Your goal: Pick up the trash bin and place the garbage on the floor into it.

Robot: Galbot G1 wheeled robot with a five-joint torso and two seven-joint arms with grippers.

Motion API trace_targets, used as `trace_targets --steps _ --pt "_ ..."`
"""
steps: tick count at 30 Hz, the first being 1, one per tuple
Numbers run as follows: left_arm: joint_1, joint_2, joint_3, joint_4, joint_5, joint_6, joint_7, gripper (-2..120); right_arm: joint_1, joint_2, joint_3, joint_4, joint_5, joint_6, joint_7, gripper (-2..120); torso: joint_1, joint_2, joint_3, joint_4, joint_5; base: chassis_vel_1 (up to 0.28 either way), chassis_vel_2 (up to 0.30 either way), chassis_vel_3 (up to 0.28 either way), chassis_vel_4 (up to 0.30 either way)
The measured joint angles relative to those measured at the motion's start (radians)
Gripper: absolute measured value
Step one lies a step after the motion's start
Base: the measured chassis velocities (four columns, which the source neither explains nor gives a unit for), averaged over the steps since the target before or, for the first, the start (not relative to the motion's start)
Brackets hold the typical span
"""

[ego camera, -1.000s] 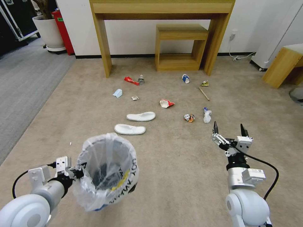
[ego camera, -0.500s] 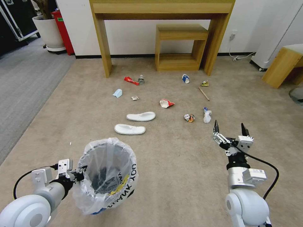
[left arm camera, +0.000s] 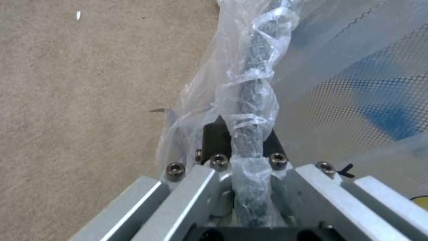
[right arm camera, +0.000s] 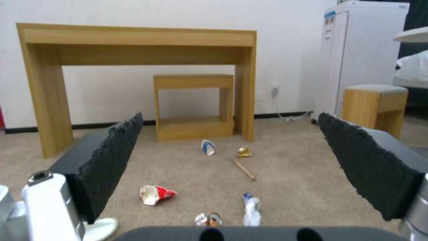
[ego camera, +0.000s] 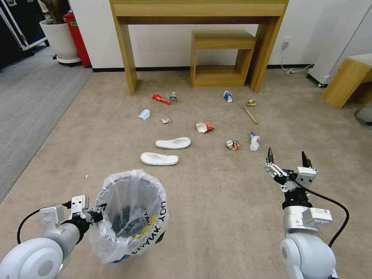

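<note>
Your left gripper (ego camera: 94,214) clamps the bagged rim of the trash bin (ego camera: 131,217), a pinch your left wrist view shows close up. Your right gripper (ego camera: 288,159) hovers wide open above the floor (ego camera: 217,217); ahead of it, its wrist view shows the garbage (right arm camera: 157,195).

head cam high; r-wrist low, both facing garbage (ego camera: 204,126).

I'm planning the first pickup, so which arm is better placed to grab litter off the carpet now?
The right. The right gripper is open and empty, nearest the crushed can and crumpled white wrapper. The left gripper is clamped on the trash bin rim.
</note>
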Motion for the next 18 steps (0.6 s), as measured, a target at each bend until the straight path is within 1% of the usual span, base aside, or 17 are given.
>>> trace_targets --steps 4,8,13,18 --pt "0.000 -0.001 0.000 0.003 0.001 0.000 0.001 0 0.006 0.003 -0.002 -0.009 -0.004 0.003 0.000 100 0.000 0.000 0.000 0.0000 0.0001 0.000 0.000 0.000 0.000" --pt "-0.003 -0.001 0.000 0.007 0.002 0.000 0.001 0 0.008 0.005 -0.002 -0.016 -0.006 0.008 0.000 100 0.000 0.000 0.000 -0.0001 0.0001 0.072 0.082 -0.061 -0.082" --pt "-0.005 -0.004 0.001 0.011 0.005 0.000 0.001 0 0.009 0.006 -0.003 -0.020 -0.006 0.014 -0.001 100 0.000 0.000 0.000 0.0001 0.0000 0.169 0.164 -0.148 -0.168" --pt "-0.005 -0.009 0.003 0.014 0.010 0.000 0.001 0 0.010 0.006 -0.003 -0.023 -0.006 0.018 -0.002 100 0.000 0.000 0.000 0.0000 0.0000 0.218 0.218 -0.206 -0.233"
